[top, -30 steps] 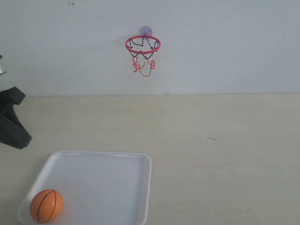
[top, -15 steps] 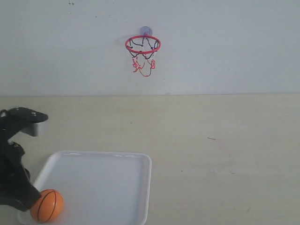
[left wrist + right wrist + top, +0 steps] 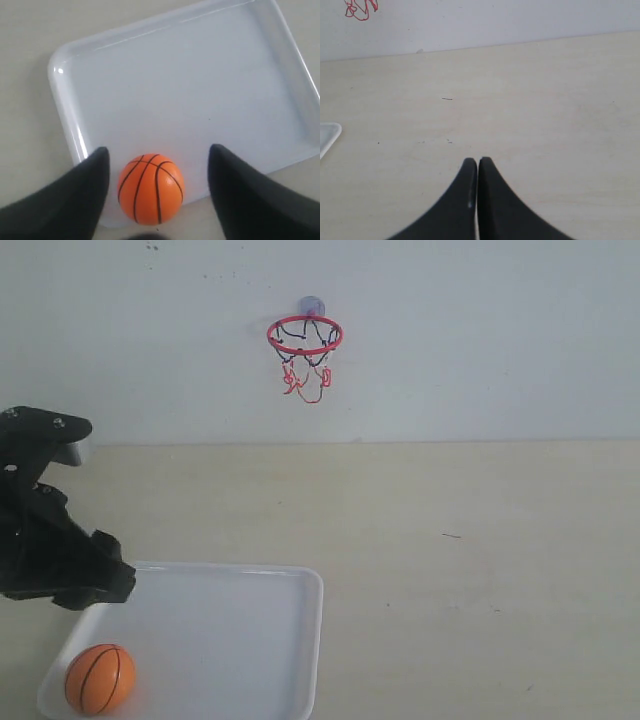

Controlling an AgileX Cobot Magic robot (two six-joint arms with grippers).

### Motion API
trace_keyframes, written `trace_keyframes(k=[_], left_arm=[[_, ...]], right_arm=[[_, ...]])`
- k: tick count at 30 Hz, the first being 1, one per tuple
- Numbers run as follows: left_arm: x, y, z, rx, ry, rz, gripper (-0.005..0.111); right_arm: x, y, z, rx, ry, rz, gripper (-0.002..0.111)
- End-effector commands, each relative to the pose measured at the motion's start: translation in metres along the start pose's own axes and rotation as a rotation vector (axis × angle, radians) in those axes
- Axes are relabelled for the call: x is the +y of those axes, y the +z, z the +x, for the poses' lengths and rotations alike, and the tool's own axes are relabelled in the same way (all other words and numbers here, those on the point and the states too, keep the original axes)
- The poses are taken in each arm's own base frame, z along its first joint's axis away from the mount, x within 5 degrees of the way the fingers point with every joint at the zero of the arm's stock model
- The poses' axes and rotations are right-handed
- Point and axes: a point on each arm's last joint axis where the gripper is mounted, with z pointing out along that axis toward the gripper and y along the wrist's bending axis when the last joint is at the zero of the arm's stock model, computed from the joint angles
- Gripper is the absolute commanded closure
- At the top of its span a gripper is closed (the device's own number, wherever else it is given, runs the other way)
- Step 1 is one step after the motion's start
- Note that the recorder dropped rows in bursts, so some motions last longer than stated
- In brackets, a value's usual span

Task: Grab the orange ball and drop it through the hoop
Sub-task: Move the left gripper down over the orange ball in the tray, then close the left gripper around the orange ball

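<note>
Left gripper [image 3: 159,149]: fingers spread wide and empty, poised over the white tray [image 3: 165,80]. The orange ball [image 3: 150,188] lies in a tray corner, seen between the two fingers with a gap on either side, not touched. Right gripper [image 3: 478,162]: fingers pressed together, nothing held, over the bare beige table [image 3: 545,100]. The hoop [image 3: 305,335] is fixed on the white wall [image 3: 500,330], well apart from the ball.

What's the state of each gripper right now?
Left gripper: open, holding nothing; the orange ball lies in the tray.
Right gripper: closed, holding nothing.
</note>
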Motion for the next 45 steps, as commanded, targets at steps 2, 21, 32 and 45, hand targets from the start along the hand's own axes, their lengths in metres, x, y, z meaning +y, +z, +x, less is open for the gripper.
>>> trace_keyframes(k=[2, 21, 32, 45], left_arm=[[-0.003, 0.015, 0.003, 0.054, -0.071, 0.015, 0.035], [-0.002, 0.073, 0.026, 0.349, -0.126, 0.01, 0.035], [-0.001, 0.078, 0.026, 0.348, -0.123, 0.007, 0.066], [0.001, 0.017, -0.015, 0.039, -0.05, -0.021, 0.103]], right_arm=[[0.0, 0.0, -0.001, -0.012, -0.005, 0.0, 0.109], [0.0, 0.0, -0.001, -0.012, -0.005, 0.0, 0.109], [0.0, 0.0, -0.001, -0.012, -0.005, 0.0, 0.109], [0.0, 0.0, -0.001, -0.012, -0.005, 0.0, 0.109]])
